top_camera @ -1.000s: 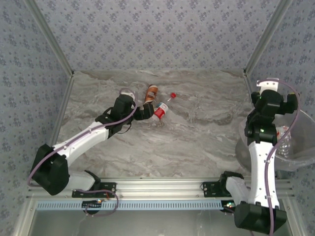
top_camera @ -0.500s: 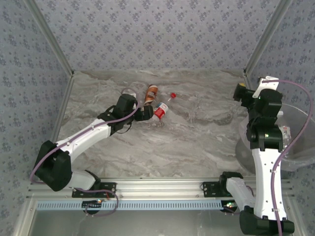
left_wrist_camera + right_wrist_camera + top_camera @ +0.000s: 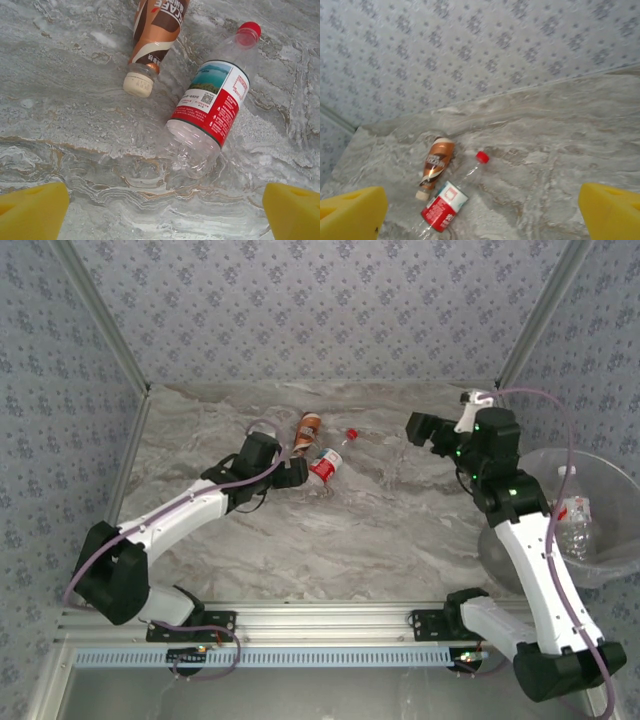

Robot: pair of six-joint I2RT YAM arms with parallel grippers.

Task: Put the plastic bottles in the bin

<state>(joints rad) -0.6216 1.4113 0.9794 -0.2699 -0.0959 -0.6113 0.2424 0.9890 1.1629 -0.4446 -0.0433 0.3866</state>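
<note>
Two plastic bottles lie on the marble table. One is a clear bottle (image 3: pixel 324 466) (image 3: pixel 212 107) (image 3: pixel 444 204) with a red-white label and a red cap (image 3: pixel 248 30). The other is a brown-labelled bottle (image 3: pixel 308 427) (image 3: pixel 158 24) (image 3: pixel 437 161) with a cream cap, lying just left of it. My left gripper (image 3: pixel 297 469) (image 3: pixel 162 216) is open, low over the table, just short of the clear bottle's base. My right gripper (image 3: pixel 416 427) (image 3: pixel 482 215) is open and empty, raised, and faces both bottles from the right. The bin (image 3: pixel 612 558) stands at the right edge and holds clear bottles (image 3: pixel 572 512).
Patterned walls with metal corner posts (image 3: pixel 530 325) close in the table at the back and sides. An aluminium rail (image 3: pixel 320 618) runs along the near edge. Bare marble (image 3: pixel 400 530) stretches between the bottles and the bin.
My right arm has swung left from over the bin to above the table's back right part. My left gripper has edged slightly closer to the clear bottle.
</note>
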